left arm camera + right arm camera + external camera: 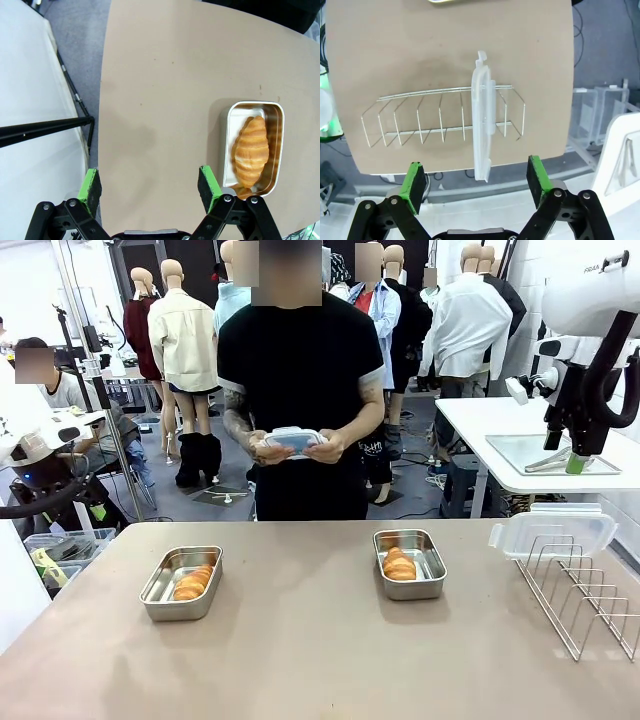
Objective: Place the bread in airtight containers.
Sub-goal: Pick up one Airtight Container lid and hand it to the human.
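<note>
Nearest, the left gripper (148, 175) hung empty, jaws apart, over bare table (165, 75). An uncovered pan (227, 145) sat just beyond one finger, a roll (250, 150) lying lengthwise inside. The right gripper (475, 165), equally wide and empty, hovered over the clear lid (482, 120) standing on edge in the wire rack (420, 132), its thin edge between the fingers. Farther off, a second pan (410, 590) held its roll, and the person's hands (330, 448) held another lid (295, 440).

Open left pan (180, 611) holds a golden roll (193, 582); open right pan (412, 591) holds a second roll (399, 564).
</note>
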